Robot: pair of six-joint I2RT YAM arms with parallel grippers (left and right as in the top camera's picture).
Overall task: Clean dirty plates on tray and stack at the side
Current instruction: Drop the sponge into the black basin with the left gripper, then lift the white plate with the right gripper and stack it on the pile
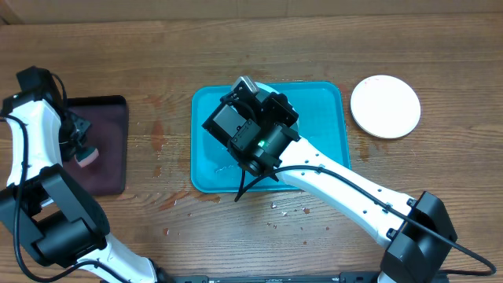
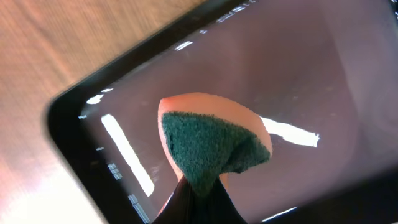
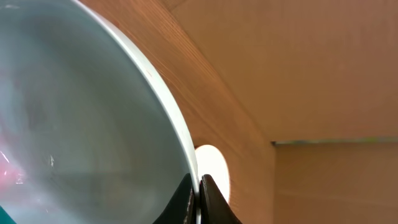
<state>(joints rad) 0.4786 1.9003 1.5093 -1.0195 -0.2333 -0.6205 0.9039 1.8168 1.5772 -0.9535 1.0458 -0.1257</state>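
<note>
Pale crumbs (image 1: 275, 207) speckle the wooden table (image 1: 314, 39) on the near side of the tray (image 1: 322, 118). The tray is a teal rectangle, and its long axis runs left to right. Over its far edge the right gripper (image 3: 199, 194) has its fingers pressed together on the rim of a pale plate (image 3: 81, 112), pinching it. The plate is tilted, with its hollow face toward the wrist camera (being round, it has no long axis of its own). Its rim arcs from upper left down into the fingers, and a red smear (image 3: 5, 171) sits low on that face.

Left of the tray, over a black tray (image 1: 110, 118), the left gripper (image 2: 196, 202) pinches a sponge (image 2: 211, 143), green scouring side toward its camera. Right of the tray and apart from it, a white plate (image 1: 385, 106) lies flat on the wood. Past the tray's far side a plain brown wall (image 3: 311, 74) rises.
</note>
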